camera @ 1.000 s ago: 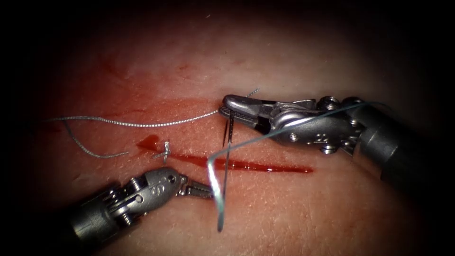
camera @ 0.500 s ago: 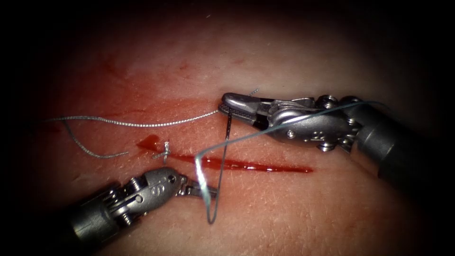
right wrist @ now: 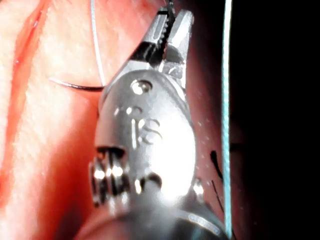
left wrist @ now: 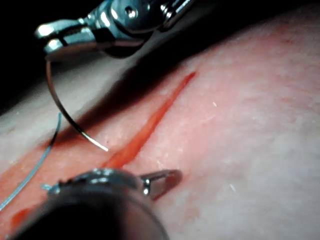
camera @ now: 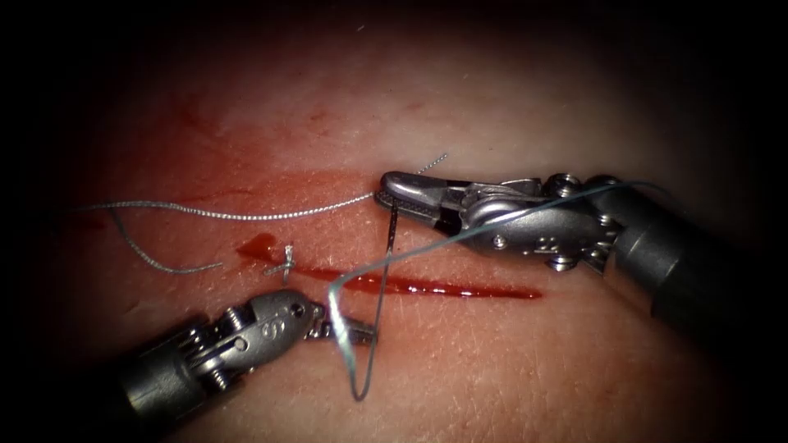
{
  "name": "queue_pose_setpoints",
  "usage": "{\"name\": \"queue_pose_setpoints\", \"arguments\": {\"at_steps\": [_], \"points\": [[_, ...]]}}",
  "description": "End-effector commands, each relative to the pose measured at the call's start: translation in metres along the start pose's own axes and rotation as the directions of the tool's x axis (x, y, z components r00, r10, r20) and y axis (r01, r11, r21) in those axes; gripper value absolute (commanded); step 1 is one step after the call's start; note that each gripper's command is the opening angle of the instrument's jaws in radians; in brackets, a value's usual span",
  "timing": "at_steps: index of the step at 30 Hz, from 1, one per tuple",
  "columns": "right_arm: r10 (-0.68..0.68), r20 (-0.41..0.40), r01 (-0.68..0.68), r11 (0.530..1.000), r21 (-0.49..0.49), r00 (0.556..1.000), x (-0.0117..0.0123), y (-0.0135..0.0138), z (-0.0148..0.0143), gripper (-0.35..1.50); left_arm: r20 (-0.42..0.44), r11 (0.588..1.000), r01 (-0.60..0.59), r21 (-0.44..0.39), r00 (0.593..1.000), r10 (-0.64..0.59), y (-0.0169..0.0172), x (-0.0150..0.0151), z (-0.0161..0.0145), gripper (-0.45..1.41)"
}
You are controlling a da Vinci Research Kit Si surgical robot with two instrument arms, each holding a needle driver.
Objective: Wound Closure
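Note:
My right tool (camera: 386, 187) sits just above the cut (camera: 460, 289), shut on one end of the curved needle (camera: 386, 271). The needle hangs down towards the cut, free of the tissue (camera: 509, 107), and its other end hovers just above the upper edge. In the left wrist view the right tool (left wrist: 50, 40) carries the needle (left wrist: 62, 112) above the cut (left wrist: 150, 125). The blue thread (camera: 460, 234) runs from the right over this tool, bends, and drops in a loop. My left tool (camera: 369, 332) rests below the cut, jaws slightly open, holding nothing. The thread crosses in front of it.
A knotted stitch (camera: 287, 261) with short ends sits at the cut's left end beside a pool of red fluid (camera: 258, 246). A grey braided thread (camera: 246, 216) trails left from the right tool's jaws across the tissue. A loose piece (camera: 156, 262) lies below it.
The blue thread loop has swung left, across the left tool's jaws. The right tool has edged slightly left. The left tool has stayed put.

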Motion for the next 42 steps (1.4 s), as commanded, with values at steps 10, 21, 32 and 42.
{"name": "queue_pose_setpoints", "arguments": {"at_steps": [10,21,32,42], "points": [[0.130,0.039,-0.130,0.992,-0.001,0.991,-0.0005,-0.0003,0.0005,-0.35,0.001,1.000,-0.011,-0.005,1.000,0.011,0.0007,-0.0009,0.0000,-0.45],[0.424,0.099,-0.420,0.906,-0.059,0.900,-0.0010,-0.0011,0.0004,-0.35,-0.066,1.000,-0.017,0.002,0.998,0.017,0.0004,0.0001,0.0001,-0.45],[0.428,0.105,-0.423,0.904,-0.067,0.898,-0.0012,-0.0010,0.0004,-0.35,-0.145,1.000,0.007,0.013,0.989,-0.005,-0.0002,0.0020,0.0005,-0.45],[0.613,0.102,-0.606,0.790,-0.096,0.783,-0.0010,-0.0032,0.0002,-0.35,-0.148,1.000,0.017,0.014,0.989,-0.014,0.0002,0.0020,0.0003,-0.45]]}}
